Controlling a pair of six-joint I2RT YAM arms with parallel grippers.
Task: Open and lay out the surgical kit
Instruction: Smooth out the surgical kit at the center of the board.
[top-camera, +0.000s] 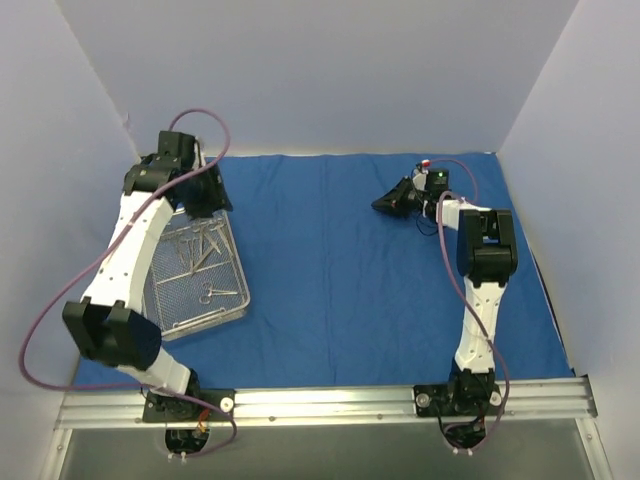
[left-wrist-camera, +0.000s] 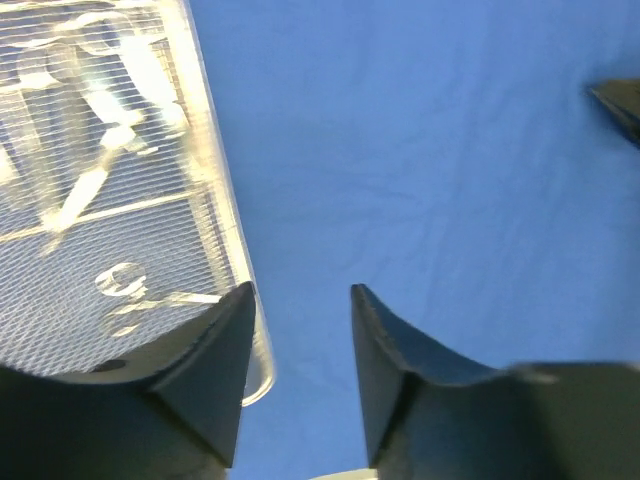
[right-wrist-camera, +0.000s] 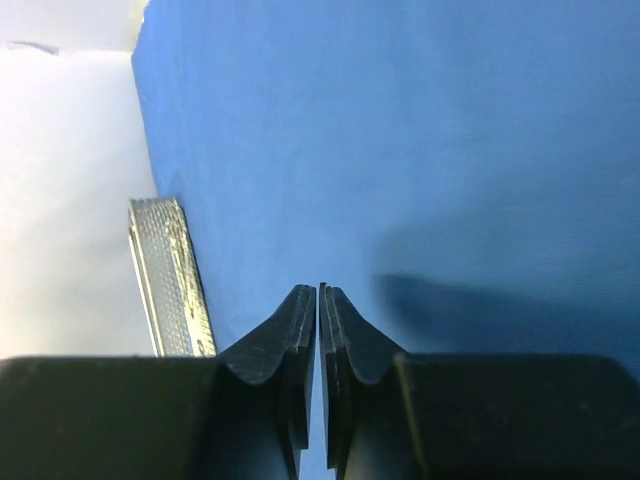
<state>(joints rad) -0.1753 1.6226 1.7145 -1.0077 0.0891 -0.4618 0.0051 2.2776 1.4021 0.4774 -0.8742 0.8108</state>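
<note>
The royal-blue cloth wrap lies spread flat over the table. The silver wire-mesh tray sits on its left part, with several thin silver instruments inside and one scissor-handled piece nearer me. My left gripper hovers at the tray's far right corner. In the left wrist view it is open, with only blue cloth between its fingers and the tray rim just to their left. My right gripper is shut over bare cloth at the back right, its pads almost touching and holding nothing.
White enclosure walls close in the back and both sides. An aluminium rail carrying the arm bases runs along the near edge. Purple cables loop beside each arm. In the right wrist view, the tray lies far off by the left wall.
</note>
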